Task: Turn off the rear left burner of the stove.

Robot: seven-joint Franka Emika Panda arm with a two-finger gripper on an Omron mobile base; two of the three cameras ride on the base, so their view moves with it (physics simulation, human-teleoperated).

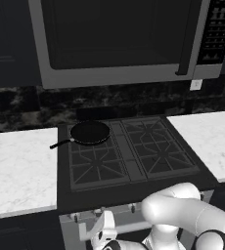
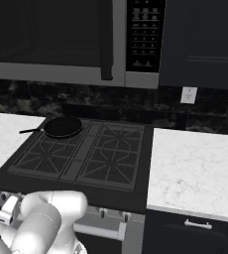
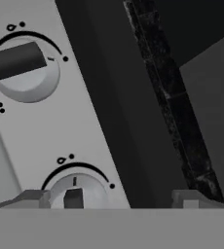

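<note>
A: What could go wrong from here?

B: Picking the wrong knob. In the hand view two knobs sit on the silver front panel (image 3: 50, 131): the upper knob (image 3: 24, 68) with its dark bar turned sideways, and the lower knob (image 3: 75, 194) between the fingertips (image 3: 33, 198). The gripper (image 3: 111, 199) has its jaws wide, holding nothing, and the lower knob lies off-centre toward one tip, so closing now could clip its edge or slip.

A: And the burner itself?

B: The rear left burner (image 1: 92, 146) is the back-left grate of the stove (image 1: 129, 151), mostly under the black frying pan (image 1: 89, 133) (no flame that I can make out). White marble bench (image 1: 19, 171) flanks it.
</note>
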